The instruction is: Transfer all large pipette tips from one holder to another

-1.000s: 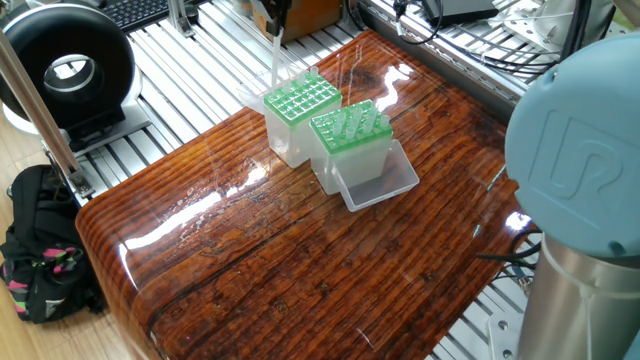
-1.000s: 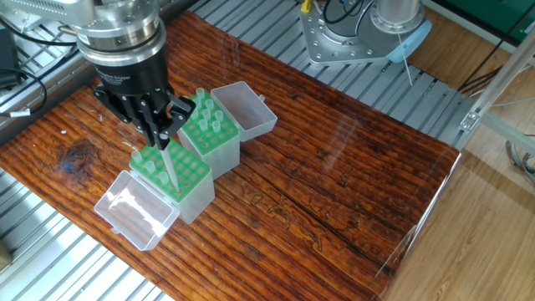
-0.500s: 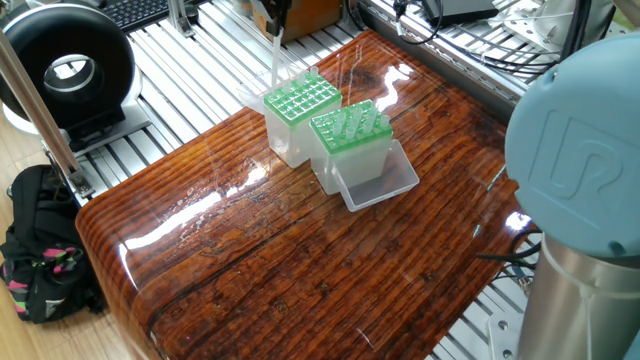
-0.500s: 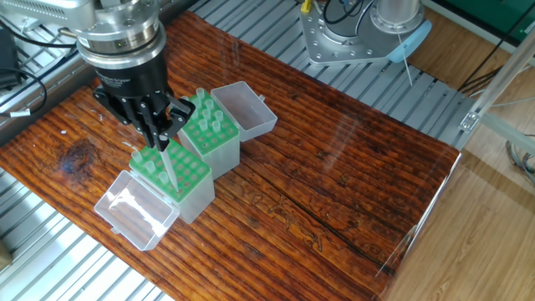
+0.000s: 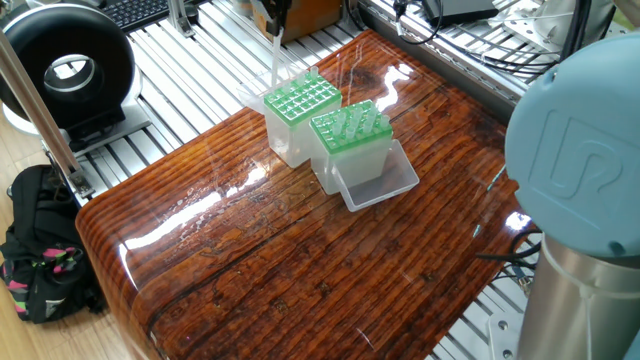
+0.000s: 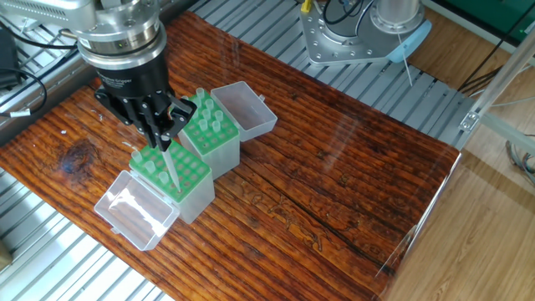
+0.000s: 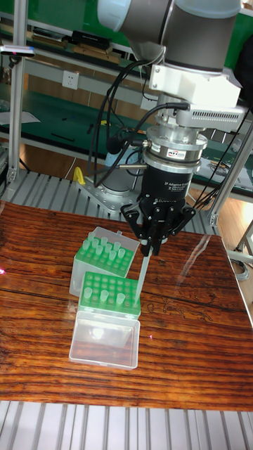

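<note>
A: What has the pincer [image 6: 160, 134] got?

B: Its fingers are closed around the wide top of one large pipette tip [image 6: 168, 167]. In the tall fixed view the tip [image 7: 140, 273] hangs over the right edge of the near green rack [image 7: 110, 293], point down, apparently not yet seated.

A: Which rack is which?

B: The far rack [image 6: 209, 127] holds most of the tips; the near rack [image 6: 173, 176] has only a few, on the side away from the pincer, so I judge it the receiving one.

A: How to do this step well?

B: Line the point up over an empty hole, lower straight along the tip's length, and let go only once the collar rests on the green plate.

A: And its axis?

B: Nearly vertical, perhaps leaning slightly, narrow end towards the desk [image 6: 334, 167].
</note>
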Controlling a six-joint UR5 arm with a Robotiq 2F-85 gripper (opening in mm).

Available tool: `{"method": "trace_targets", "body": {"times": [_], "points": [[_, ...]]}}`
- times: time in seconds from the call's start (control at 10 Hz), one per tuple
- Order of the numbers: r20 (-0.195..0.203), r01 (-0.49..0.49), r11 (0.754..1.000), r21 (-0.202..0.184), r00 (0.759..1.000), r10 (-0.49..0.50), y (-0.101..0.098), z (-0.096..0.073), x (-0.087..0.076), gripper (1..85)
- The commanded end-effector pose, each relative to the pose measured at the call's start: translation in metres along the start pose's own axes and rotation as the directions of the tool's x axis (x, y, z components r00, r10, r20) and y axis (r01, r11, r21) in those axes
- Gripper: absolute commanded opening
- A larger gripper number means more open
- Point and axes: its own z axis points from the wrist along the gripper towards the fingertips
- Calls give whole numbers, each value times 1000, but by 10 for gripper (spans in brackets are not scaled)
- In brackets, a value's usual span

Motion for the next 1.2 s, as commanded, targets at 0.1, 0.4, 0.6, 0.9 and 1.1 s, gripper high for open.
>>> {"method": "trace_targets", "body": {"times": [0.1,0.4,0.6,0.9,1.1], "points": [[-7,5,1000,-18,1000,-5,4,-1,2,247],[-9,3,1000,-17,1000,-3,4,-1,2,253],[-31,3,1000,-6,1000,-3,0,-4,9,253],[-94,-5,1000,20,996,7,-5,-13,41,220],[-94,-7,1000,1,996,7,3,-9,59,213]]}}
